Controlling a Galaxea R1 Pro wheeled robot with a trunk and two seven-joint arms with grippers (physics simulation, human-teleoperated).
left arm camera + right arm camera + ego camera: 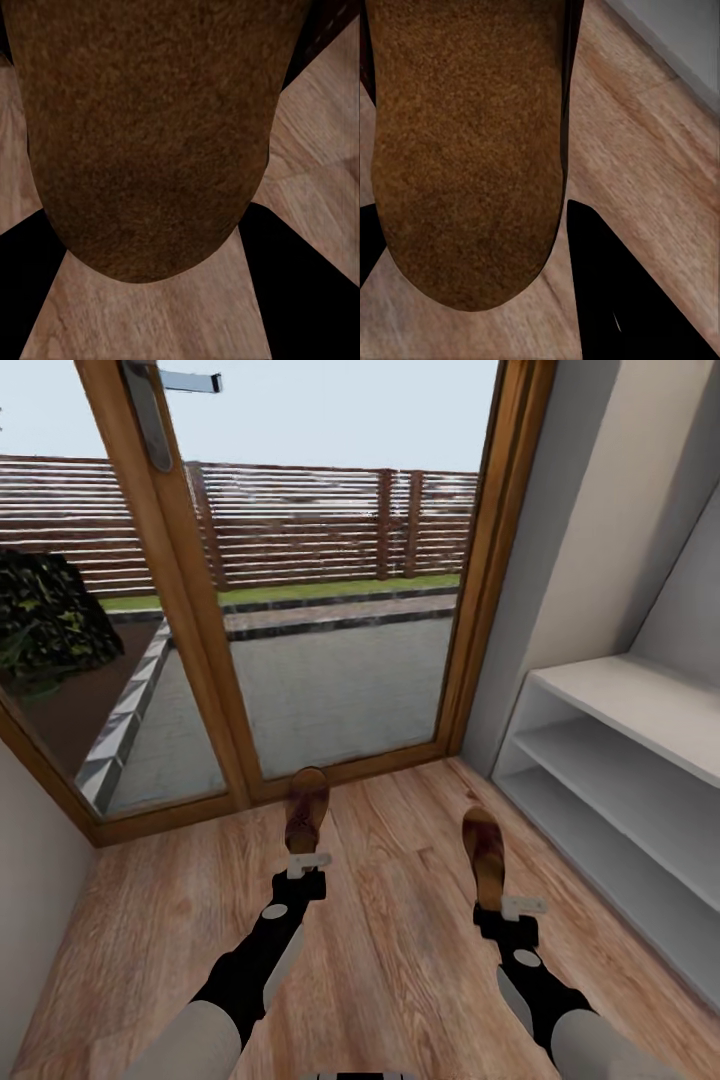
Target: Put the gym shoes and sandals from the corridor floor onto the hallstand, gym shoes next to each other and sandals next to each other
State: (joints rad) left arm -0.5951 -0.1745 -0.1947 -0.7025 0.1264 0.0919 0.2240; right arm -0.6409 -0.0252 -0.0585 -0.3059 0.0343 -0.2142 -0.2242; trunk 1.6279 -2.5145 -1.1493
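Observation:
Two dark brown sandals with tan footbeds point away from me over the corridor floor [400, 940]. My left gripper [307, 863] is shut on the heel of the left sandal [306, 812], whose footbed [150, 135] sits between dark fingers [300, 300]. My right gripper [512, 907] is shut on the heel of the right sandal [485, 855], again with its footbed [465, 150] beside a dark finger [630, 300]. The white hallstand [625, 705] stands at the right, its shelves bare. The gym shoes are out of view.
A wood-framed glass door [330, 660] closes the corridor ahead, with a patio and fence beyond. A white wall [40, 900] bounds the left side. The pale base of the hallstand [690, 37] lies close to the right sandal.

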